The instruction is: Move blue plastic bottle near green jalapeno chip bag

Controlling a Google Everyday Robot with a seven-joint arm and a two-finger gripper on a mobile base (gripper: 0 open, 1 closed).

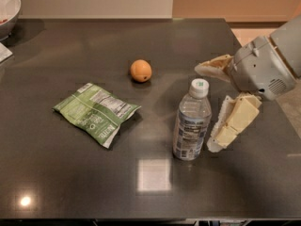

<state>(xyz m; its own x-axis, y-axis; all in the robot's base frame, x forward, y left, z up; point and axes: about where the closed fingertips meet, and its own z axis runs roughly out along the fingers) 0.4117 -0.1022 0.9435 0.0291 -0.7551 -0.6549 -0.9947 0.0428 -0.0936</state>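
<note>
The blue plastic bottle (191,121) stands upright on the dark table (56,173), right of the middle, clear with a white cap and a blue-and-white label. The green jalapeno chip bag (97,111) lies flat to its left, about a bottle's width of bare table between them. My gripper (210,107) is open at the right, just beside the bottle. One cream finger (214,66) reaches behind the bottle's cap. The other finger (233,124) hangs right of the bottle's body. Neither finger touches the bottle.
A small orange fruit (140,70) sits behind the bag and left of the bottle. A white bowl (7,6) stands at the far left corner. The table's right edge runs under the gripper's grey body (261,67).
</note>
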